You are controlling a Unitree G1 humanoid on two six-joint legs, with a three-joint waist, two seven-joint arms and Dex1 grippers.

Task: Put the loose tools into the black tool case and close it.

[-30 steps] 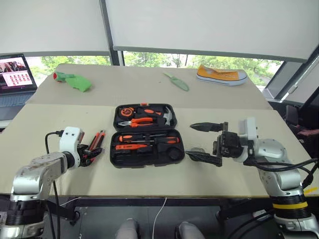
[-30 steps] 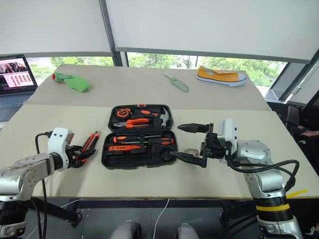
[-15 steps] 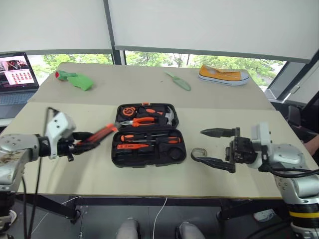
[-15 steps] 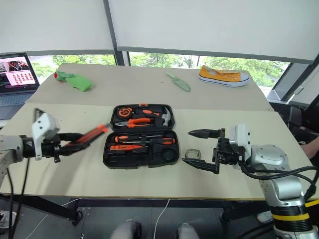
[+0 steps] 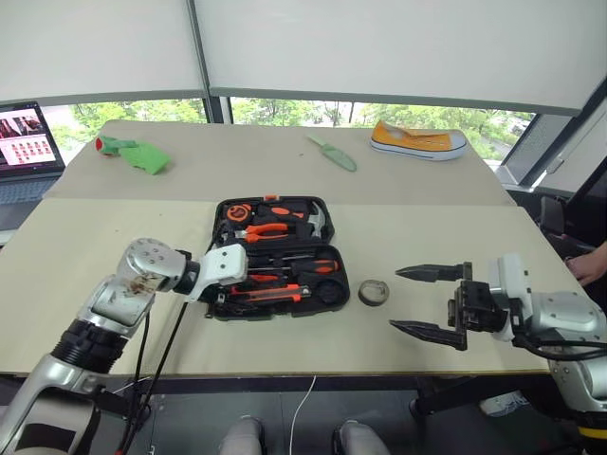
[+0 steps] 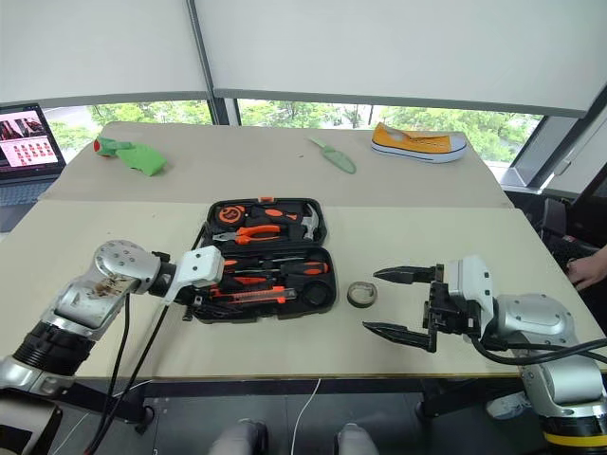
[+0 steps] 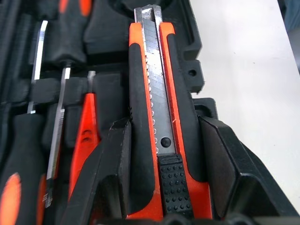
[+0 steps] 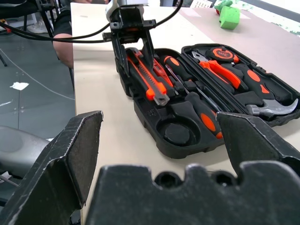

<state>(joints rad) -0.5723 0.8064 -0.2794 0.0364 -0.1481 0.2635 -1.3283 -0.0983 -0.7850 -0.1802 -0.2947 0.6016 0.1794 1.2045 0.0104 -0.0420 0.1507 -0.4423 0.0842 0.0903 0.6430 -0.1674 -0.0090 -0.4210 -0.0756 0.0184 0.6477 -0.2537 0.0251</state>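
The black tool case (image 5: 344, 275) lies open at the table's middle, with pliers, a hammer and screwdrivers (image 5: 305, 267) in its slots. My left gripper (image 7: 164, 123) is shut on the orange-black utility knife (image 7: 157, 126). It holds the knife low over the front row of the case's near half (image 8: 154, 117), blade end toward the round recess. I cannot tell whether the knife touches the case. The small dark tape roll (image 5: 374, 292) lies on the table just right of the case. My right gripper (image 5: 432, 301) hangs open and empty to the right of the roll.
On the far table lie a green trowel (image 5: 334, 154), a yellow shoe (image 5: 418, 140) and a green object (image 5: 133, 152). A laptop (image 5: 24, 142) stands at the far left. A person's hand (image 5: 593, 267) shows at the right edge.
My left gripper has swung right with the knife, from the table left of the case to over its near half, rolling as it went. My right gripper has drawn back right, away from the tape roll.
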